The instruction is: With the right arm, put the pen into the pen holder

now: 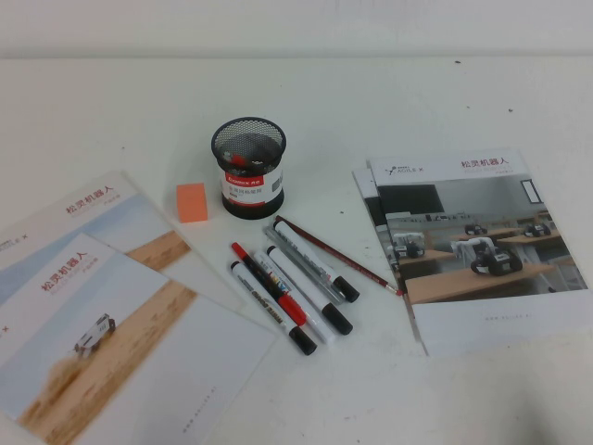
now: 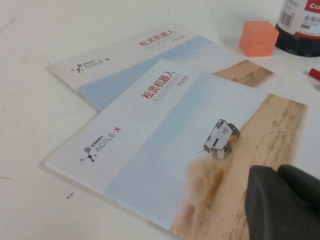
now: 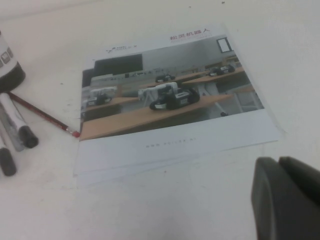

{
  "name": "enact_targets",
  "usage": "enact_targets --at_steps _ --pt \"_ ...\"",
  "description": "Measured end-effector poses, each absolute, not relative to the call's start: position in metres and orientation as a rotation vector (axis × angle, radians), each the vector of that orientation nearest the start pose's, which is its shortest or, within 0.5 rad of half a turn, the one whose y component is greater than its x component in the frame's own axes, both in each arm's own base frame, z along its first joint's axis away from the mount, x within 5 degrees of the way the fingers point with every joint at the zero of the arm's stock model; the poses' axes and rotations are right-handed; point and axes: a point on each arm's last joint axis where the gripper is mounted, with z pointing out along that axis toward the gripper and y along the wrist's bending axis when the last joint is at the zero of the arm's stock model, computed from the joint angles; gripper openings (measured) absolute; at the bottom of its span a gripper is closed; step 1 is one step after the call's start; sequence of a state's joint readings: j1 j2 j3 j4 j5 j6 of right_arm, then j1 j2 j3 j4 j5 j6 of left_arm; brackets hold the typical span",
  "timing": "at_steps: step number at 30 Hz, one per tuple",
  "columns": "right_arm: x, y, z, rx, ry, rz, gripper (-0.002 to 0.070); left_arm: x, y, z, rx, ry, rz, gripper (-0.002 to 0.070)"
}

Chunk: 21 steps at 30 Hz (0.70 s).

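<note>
The pen holder [image 1: 248, 167] is a black mesh cup with a red-and-white label, standing at the table's middle. It also shows in the left wrist view [image 2: 300, 25] and the right wrist view [image 3: 7, 65]. The pen [image 1: 309, 295], a white marker with a black cap, lies in a cluster of pens in front of the holder; its cap shows in the right wrist view [image 3: 6, 161]. My left gripper [image 2: 280, 175] is shut and empty over a brochure. My right gripper [image 3: 279, 162] is shut and empty over bare table near another brochure. Neither arm shows in the high view.
A second white marker [image 1: 269, 311], a red marker [image 1: 269, 283], a silver pen [image 1: 306, 260] and a red pencil [image 1: 338, 255] lie beside the pen. An orange block [image 1: 192, 201] sits left of the holder. Brochures lie at left [image 1: 120, 343] and right [image 1: 473, 241].
</note>
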State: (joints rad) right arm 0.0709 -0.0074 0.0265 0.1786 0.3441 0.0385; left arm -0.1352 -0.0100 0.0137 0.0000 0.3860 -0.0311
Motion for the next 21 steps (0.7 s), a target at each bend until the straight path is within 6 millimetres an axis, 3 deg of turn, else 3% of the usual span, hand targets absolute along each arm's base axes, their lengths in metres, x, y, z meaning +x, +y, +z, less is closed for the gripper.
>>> enact_targets --at_steps 7,17,21 --pt "0.052 0.015 0.176 0.218 1.831 0.454 -0.0020 0.052 -0.007 0.174 0.098 1.872 -0.115 -0.0001" --pt "0.051 0.029 0.194 0.732 1.605 1.184 -0.0020 0.052 -0.007 0.174 0.098 1.872 -0.115 -0.0001" --pt "0.051 0.029 0.196 0.780 1.569 1.238 -0.0020 0.052 -0.007 0.174 0.098 1.872 -0.115 -0.0001"
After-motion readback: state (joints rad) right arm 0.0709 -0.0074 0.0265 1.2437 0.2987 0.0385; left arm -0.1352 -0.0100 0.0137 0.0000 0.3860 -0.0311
